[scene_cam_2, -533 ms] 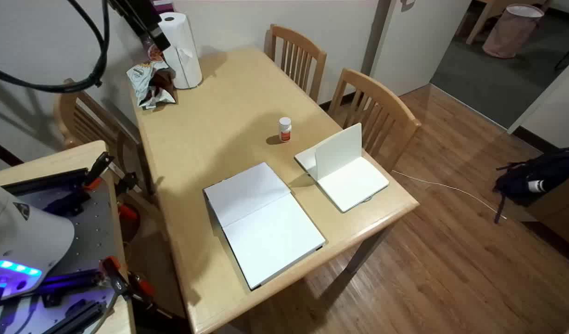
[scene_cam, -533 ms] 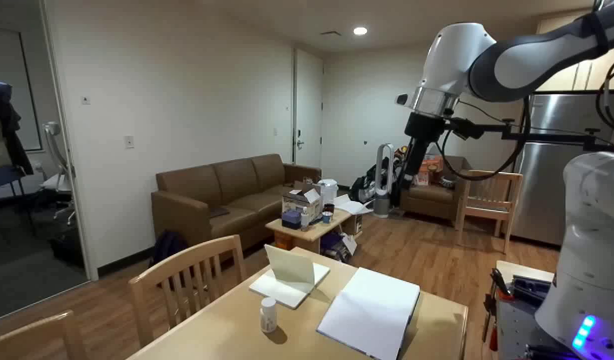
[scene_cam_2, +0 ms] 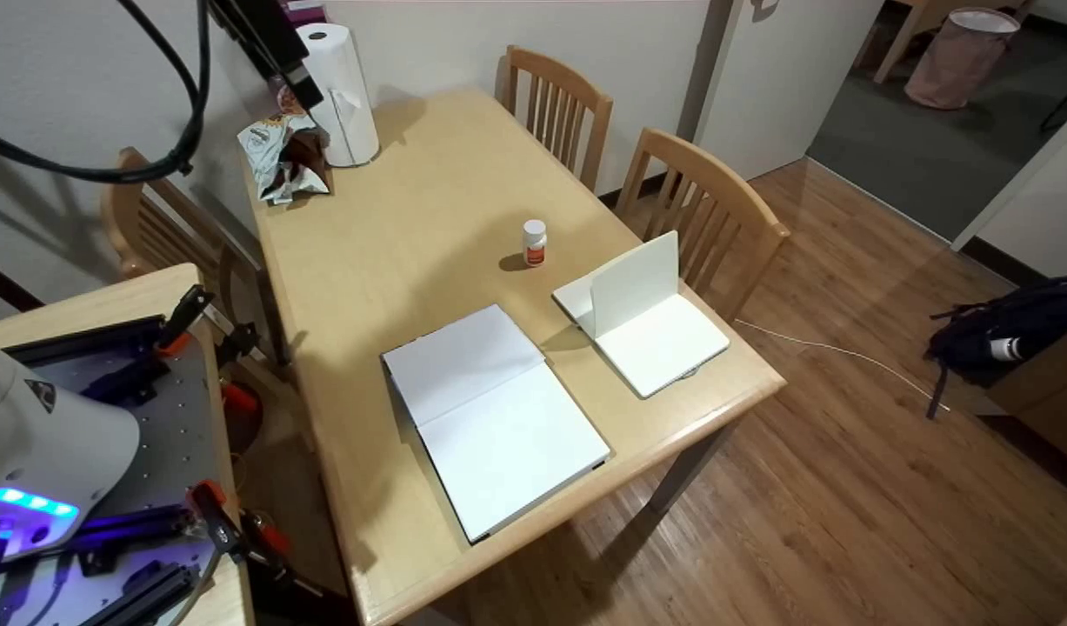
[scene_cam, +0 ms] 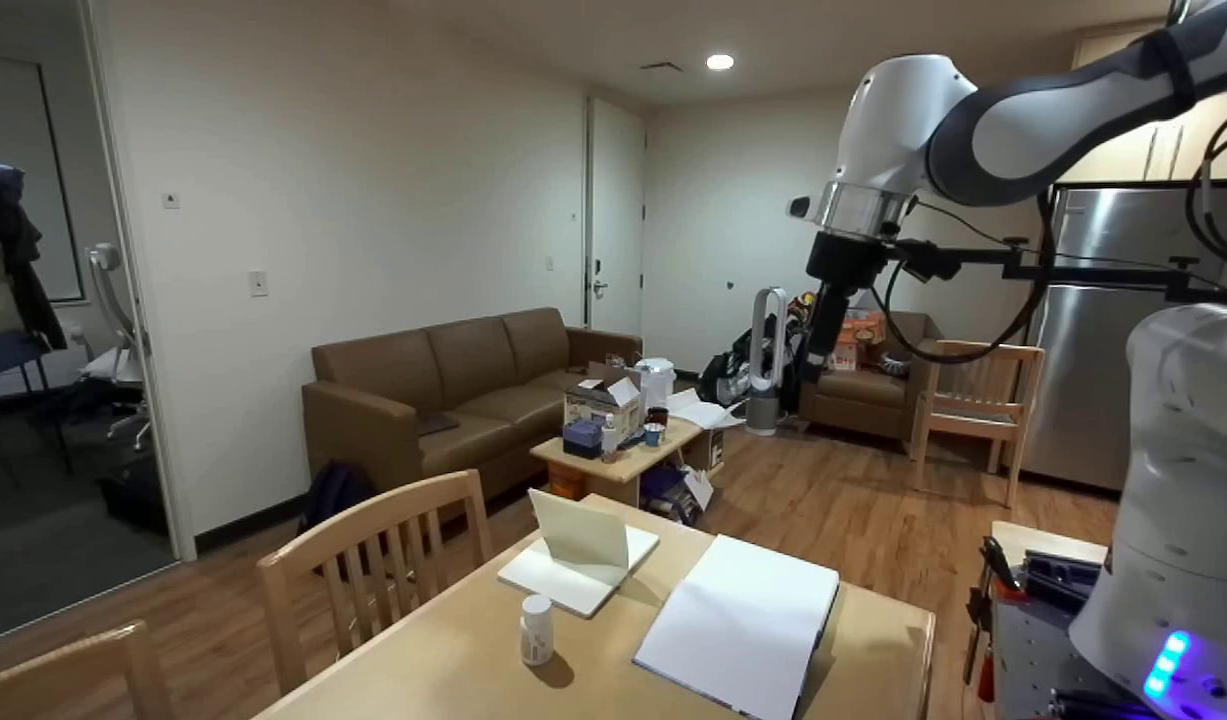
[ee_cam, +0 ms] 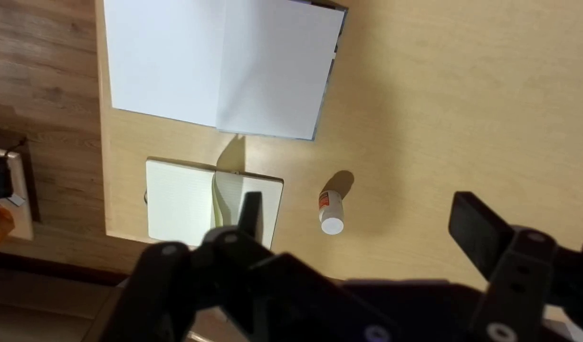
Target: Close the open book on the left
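Note:
The book is large, lies open and shows blank white pages. It shows in both exterior views (scene_cam: 743, 625) (scene_cam_2: 507, 435) and at the top of the wrist view (ee_cam: 177, 61). Its cover is under the pages; only a thin bluish edge shows. My gripper hangs high above the table in both exterior views (scene_cam: 811, 365) (scene_cam_2: 311, 94), well apart from the book. In the wrist view the gripper (ee_cam: 358, 209) has its fingers wide apart with nothing between them; the book lies beyond and left of them.
A smaller cream notebook (scene_cam_2: 659, 339) stands partly open beside the book, one leaf upright. A white bottle (scene_cam_2: 534, 243) stands on the table (scene_cam_2: 411, 226). A paper towel roll (scene_cam_2: 337, 96) and a crumpled bag (scene_cam_2: 283, 156) are at the far end. Chairs (scene_cam_2: 703, 209) line one side.
The arm has shifted slightly, and the gripper sits a little lower in an exterior view. The book, notebook and bottle have not moved.

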Controlling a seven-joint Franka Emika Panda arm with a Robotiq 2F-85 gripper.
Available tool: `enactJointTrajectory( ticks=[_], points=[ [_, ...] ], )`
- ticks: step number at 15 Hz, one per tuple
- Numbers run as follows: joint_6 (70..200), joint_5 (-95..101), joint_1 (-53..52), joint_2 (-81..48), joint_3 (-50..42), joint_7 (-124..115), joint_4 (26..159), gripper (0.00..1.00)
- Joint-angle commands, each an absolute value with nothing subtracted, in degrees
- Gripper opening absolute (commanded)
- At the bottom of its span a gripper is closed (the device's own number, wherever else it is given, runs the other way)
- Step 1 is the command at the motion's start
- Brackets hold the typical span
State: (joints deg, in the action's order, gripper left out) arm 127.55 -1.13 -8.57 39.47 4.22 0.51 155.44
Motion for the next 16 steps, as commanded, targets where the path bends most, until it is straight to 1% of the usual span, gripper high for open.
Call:
enactJointTrajectory(
  ticks=[1,8,16],
  points=[
    [123.63,-2.74,-6.91,34.8,3.1,-0.87,152.08,1.0],
    [120.25,-9.84,-6.89,30.03,-2.36,2.1,153.33,1.0],
    [116.52,-16.75,-6.41,18.88,-6.66,9.74,156.57,1.0]
  ],
)
